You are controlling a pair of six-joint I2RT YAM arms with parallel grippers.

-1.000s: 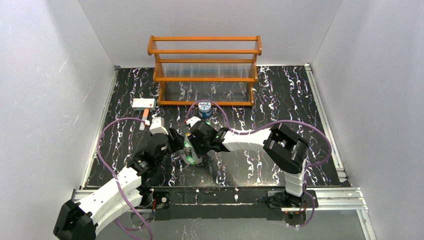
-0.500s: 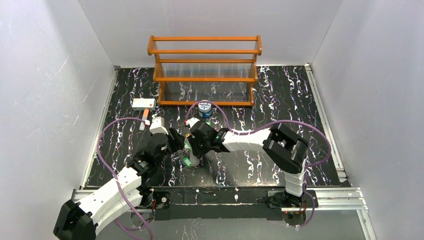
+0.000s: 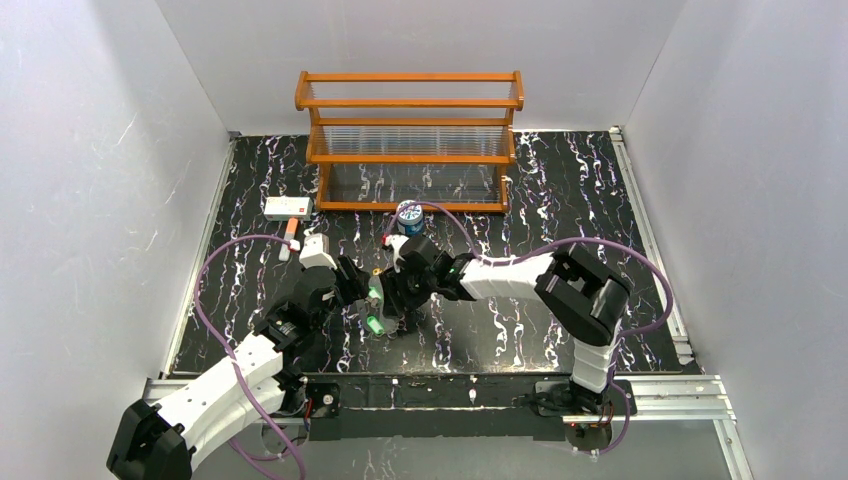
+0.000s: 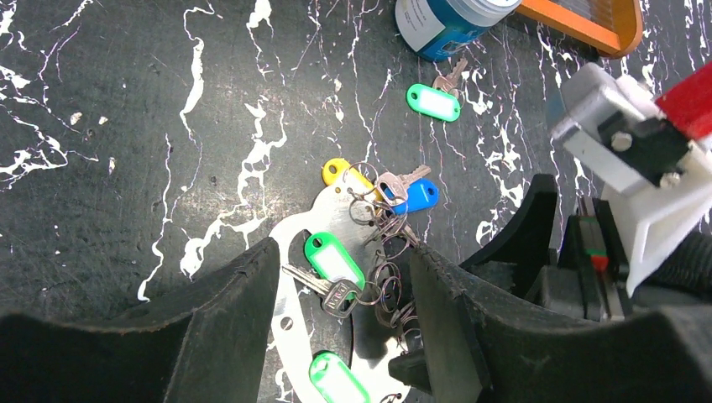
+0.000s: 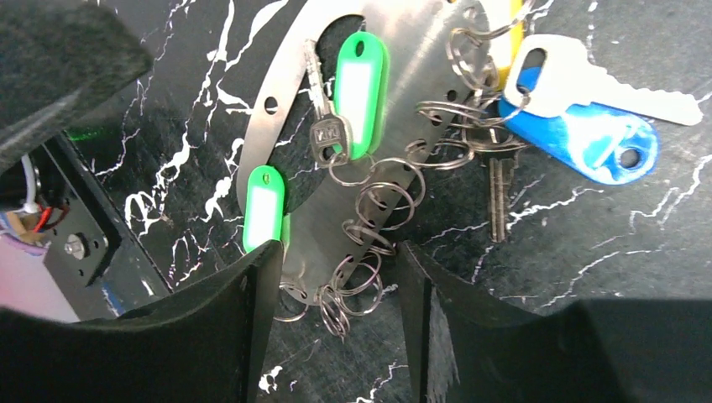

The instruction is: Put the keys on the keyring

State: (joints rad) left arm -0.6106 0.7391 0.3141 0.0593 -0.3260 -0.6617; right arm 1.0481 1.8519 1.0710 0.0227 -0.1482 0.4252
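Mostly done, I judge: green, blue and yellow keys (image 4: 333, 260) seem ringed onto the keyring (image 4: 332, 206), left of the worktop's middle. One green key (image 4: 434, 102) lies loose beside the can (image 4: 445, 21). The left jaws hover open above the keyring and do not grip it. The right jaws stand released.
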